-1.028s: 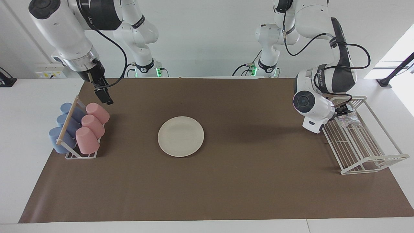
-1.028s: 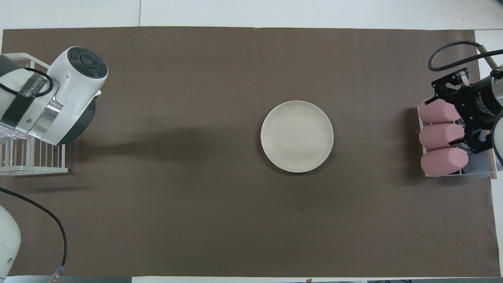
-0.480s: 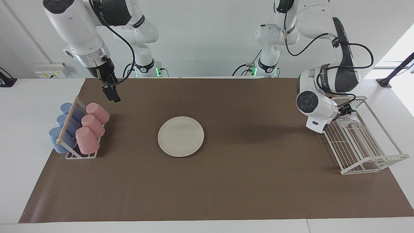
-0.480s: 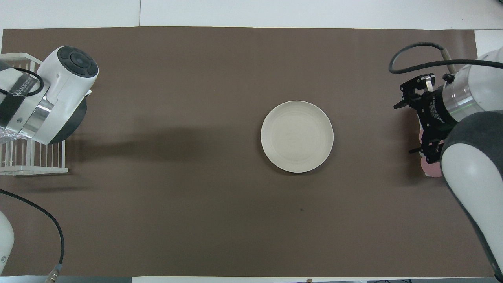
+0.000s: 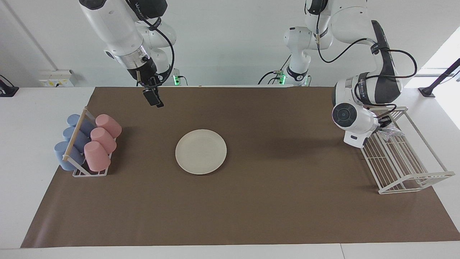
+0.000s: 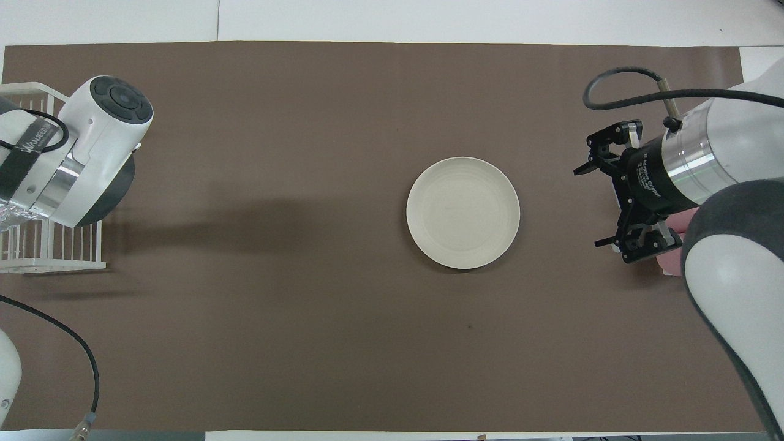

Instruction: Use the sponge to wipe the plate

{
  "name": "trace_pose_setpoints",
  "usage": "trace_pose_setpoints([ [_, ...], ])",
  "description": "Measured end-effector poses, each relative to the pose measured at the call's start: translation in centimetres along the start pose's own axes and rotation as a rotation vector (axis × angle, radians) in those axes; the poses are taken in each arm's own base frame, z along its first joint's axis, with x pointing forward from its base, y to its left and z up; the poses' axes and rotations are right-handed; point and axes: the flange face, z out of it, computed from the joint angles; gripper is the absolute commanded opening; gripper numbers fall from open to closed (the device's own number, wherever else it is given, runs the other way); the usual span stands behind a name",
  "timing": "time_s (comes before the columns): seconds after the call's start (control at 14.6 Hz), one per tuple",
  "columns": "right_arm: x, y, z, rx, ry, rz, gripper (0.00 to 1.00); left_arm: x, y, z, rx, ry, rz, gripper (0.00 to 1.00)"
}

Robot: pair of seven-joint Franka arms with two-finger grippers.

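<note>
Facing view: high, across from robots. Overhead view: steeply down from robots' end. Shared: brown paper table mat (image 5: 273,201) (image 6: 275,337).

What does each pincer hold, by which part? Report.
Right pincer: open, holds nothing. Left pincer: at the sponge in the wire rack; whether it grips cannot be told.

One plate (image 5: 201,151) lies on one brown mat (image 5: 251,216); one crinkly sponge (image 5: 390,134) sits in one white wire rack (image 5: 402,162); a second, smaller rack (image 5: 81,144) holds six cups, three pink cups (image 5: 102,138) and three blue cups (image 5: 72,142). Two arms are in view, each with one gripper: the left gripper (image 5: 383,123) and the right gripper (image 5: 153,98).
</note>
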Motion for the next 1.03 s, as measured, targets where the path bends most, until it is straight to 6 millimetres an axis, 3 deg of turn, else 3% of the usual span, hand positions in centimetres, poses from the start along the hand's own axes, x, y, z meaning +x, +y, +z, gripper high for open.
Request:
trace_pose_setpoints([
  [0.21,-2.8,-0.3,0.2,0.042,-0.005,0.027,1.0,0.1,-0.7,-0.7,-0.005,0.014,-0.015,0.0],
  [0.41,-2.9,-0.5,0.2,0.056,-0.006,0.035,1.0,-0.2,-3.2,-3.4,-0.072,0.023,-0.071,0.0],
  [0.69,-3.3,-0.5,0.2,0.055,-0.009,0.046,1.0,-2.5,-7.0,-9.5,-0.36,-0.063,-0.132,0.0],
  [0.89,-7.5,0.2,0.9,0.043,-0.011,0.05,1.0,-4.3,-7.7,-13.1,-0.643,-0.115,-0.115,0.0],
  [1.03,-9.1,0.7,1.1,0.036,-0.01,0.045,1.0,-5.6,-9.0,-14.8,-0.837,-0.133,-0.11,0.0],
])
